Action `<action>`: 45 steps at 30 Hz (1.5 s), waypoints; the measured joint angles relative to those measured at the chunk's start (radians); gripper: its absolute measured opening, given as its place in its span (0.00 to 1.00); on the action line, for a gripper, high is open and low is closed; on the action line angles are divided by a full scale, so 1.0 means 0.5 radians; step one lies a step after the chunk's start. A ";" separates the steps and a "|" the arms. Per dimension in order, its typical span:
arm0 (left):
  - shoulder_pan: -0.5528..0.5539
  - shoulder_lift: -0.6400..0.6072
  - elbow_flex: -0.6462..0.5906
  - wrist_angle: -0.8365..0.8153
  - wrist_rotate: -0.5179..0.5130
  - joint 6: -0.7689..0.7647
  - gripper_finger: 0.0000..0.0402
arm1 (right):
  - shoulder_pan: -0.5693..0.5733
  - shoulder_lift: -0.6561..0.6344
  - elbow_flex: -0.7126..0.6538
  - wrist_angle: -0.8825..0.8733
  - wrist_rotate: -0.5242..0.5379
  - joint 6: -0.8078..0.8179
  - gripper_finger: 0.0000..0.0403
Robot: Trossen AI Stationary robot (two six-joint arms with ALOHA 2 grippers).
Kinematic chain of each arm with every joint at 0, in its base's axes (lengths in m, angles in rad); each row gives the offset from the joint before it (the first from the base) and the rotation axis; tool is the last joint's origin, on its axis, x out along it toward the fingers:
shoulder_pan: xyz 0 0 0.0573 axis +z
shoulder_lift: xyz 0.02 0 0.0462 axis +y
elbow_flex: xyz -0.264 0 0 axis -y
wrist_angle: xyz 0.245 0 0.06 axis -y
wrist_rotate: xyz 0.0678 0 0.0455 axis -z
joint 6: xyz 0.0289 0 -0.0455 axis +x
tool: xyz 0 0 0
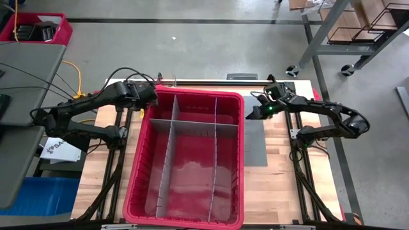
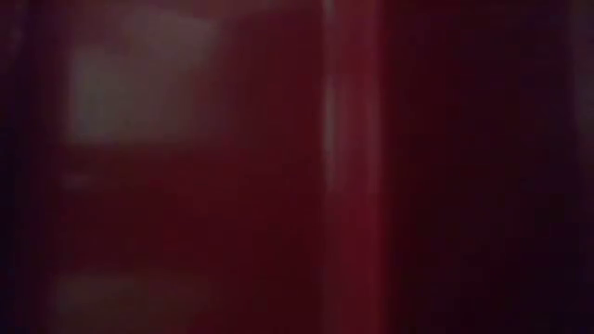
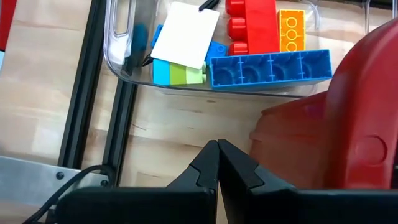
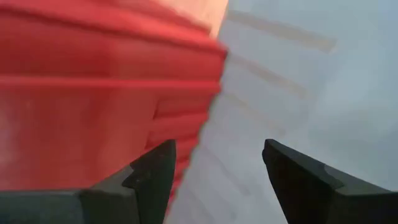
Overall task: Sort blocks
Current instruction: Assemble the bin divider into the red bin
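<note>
my right jaws wide and empty, my left jaws pressed together on nothing.

my right gripper (image 4: 214,171) hangs by the red bin (image 1: 192,211) at right of centre in the high view; my left gripper (image 3: 217,163) faces the blocks (image 3: 270,67) in a clear tub (image 3: 118,59).

- looks like a workshop or robotics lab: bare concrete floor (image 1: 192,45) with taped lines
- metal shelving rack on casters (image 1: 332,38)
- cables (image 1: 77,73) trailing beside a wooden surface (image 1: 281,185) on a black frame
</note>
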 joint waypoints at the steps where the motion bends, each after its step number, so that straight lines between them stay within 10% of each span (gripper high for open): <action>1: 0.000 0.000 0.000 0.000 -0.003 0.009 0.00 | -0.011 -0.027 0.029 -0.043 0.072 -0.042 0.58; 8: 0.001 0.000 -0.001 0.016 -0.011 -0.067 0.00 | 0.060 -0.108 0.403 -0.725 1.134 -0.429 0.56; 13: 0.030 0.006 -0.001 0.133 -0.050 0.013 0.00 | 0.256 -0.023 0.388 -0.942 1.452 -0.341 0.55; 29: 0.030 0.005 -0.001 0.184 -0.048 0.041 0.00 | 0.751 0.040 -0.037 -0.481 1.436 0.467 0.55; 45: 0.026 -0.007 -0.001 0.203 -0.098 0.000 0.00 | 0.828 -0.031 0.098 -0.105 0.964 0.445 0.55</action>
